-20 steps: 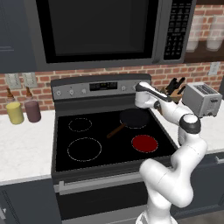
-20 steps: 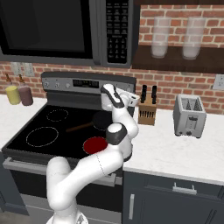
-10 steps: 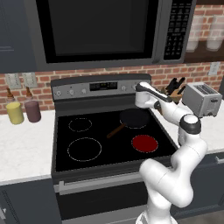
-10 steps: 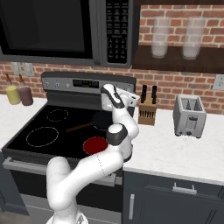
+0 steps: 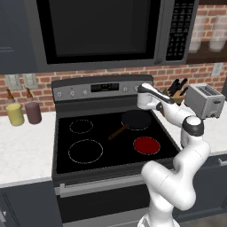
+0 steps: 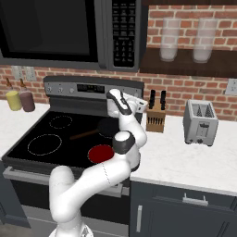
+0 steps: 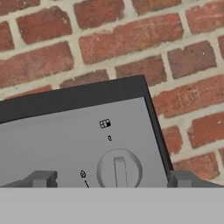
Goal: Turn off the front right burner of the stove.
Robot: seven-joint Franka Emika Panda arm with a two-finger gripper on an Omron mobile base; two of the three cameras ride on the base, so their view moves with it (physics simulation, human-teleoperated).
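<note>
Red brick wall runs behind a white stone counter, with a wide dark microwave above it. At the counter's left end, near the back edge, stand a yellow squeeze bottle and a dark purple squeeze bottle. Next comes the wide electric stove with its black glass top and grey steel back panel. Thin white dashed rings mark the two left zones. A small black frying pan with a brown handle sits on the back right zone, and the front right burner, a solid red glowing disc, lies near the stove's front right corner, still lit.

At the right end of the back panel, the small dark two-finger pincer has its fingertips spread wide apart, one on either side of a round grey knob with a raised bar; whether they touch it I cannot tell. Right of the stove stand a wooden knife block and a silver two-slot toaster.

To turn this well, I judge the pincer should advance squarely until the fingertips straddle the knob's bar, close firmly, then rotate about the knob's own axis toward the off mark without sliding off. The red disc fading would confirm success.
</note>
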